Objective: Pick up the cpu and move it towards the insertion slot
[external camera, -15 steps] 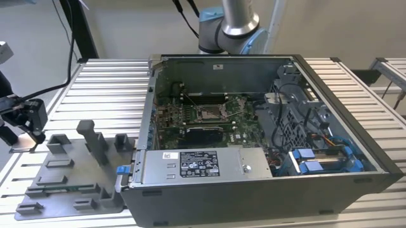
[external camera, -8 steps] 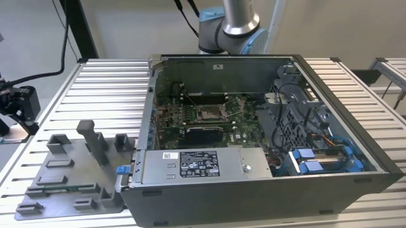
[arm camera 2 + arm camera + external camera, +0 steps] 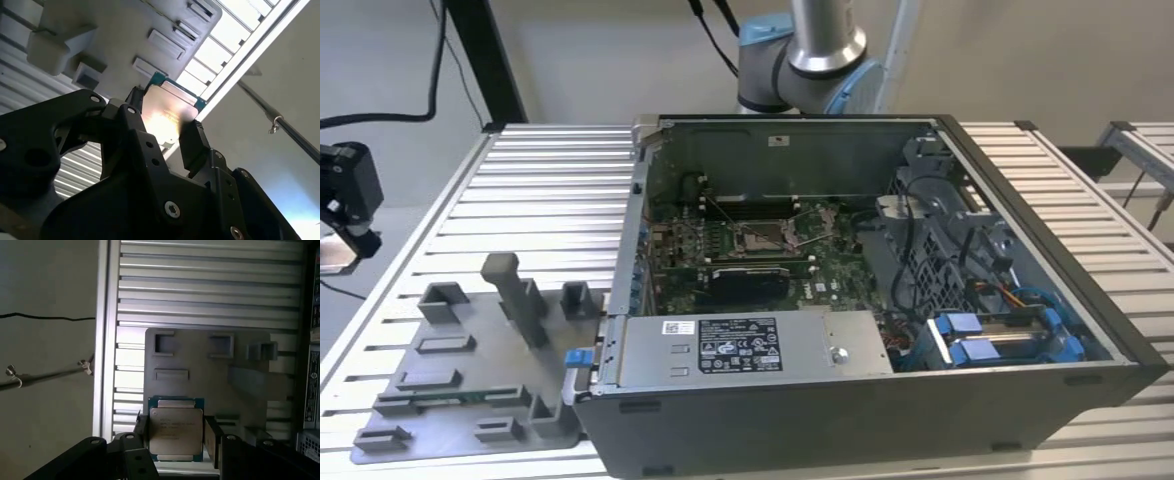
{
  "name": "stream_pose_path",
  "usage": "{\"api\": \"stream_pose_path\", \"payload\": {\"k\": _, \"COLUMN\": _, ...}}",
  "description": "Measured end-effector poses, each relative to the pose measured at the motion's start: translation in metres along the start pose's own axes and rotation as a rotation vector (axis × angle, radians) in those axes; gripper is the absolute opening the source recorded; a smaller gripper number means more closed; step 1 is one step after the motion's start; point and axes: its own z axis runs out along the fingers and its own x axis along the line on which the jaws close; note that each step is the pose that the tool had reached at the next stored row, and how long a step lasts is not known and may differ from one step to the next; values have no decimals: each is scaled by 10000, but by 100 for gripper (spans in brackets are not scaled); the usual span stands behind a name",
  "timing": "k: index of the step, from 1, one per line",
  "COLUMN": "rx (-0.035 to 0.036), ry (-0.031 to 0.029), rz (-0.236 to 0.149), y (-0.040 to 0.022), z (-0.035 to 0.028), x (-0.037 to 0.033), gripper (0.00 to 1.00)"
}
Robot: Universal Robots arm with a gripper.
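The cpu [image 3: 176, 429], a small square chip with a pale metal top and a thin blue-green rim, sits between my two black fingers [image 3: 212, 437]. My gripper [image 3: 176, 436] is shut on its two opposite edges. In the second wrist view the cpu [image 3: 167, 111] glints between the same fingers [image 3: 192, 142]. The exterior view has my gripper [image 3: 356, 238] at its far left, hanging over the table's edge, beyond the grey plastic fixture [image 3: 467, 395]. The insertion slot [image 3: 761, 237], a silver frame with a tan centre, lies on the motherboard inside the open computer case [image 3: 854, 130], far from the gripper.
The grey fixture [image 3: 210, 375] with its upright blocks lies under the held chip on the ribbed aluminium table [image 3: 547, 190]. Just in front of the slot is a plain black rectangle [image 3: 750, 285]. A power supply [image 3: 747, 350], cables and blue drive bays [image 3: 1007, 335] crowd the case's front and right.
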Motion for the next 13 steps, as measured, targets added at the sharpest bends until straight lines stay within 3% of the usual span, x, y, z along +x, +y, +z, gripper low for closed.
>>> {"api": "stream_pose_path", "payload": {"k": 6, "rx": 0, "ry": 0, "rz": -1, "y": 6, "z": -183, "x": -1, "gripper": 0}}
{"api": "stream_pose_path", "payload": {"k": 13, "rx": 0, "ry": 0, "rz": 0, "y": 6, "z": -191, "x": -1, "gripper": 0}}
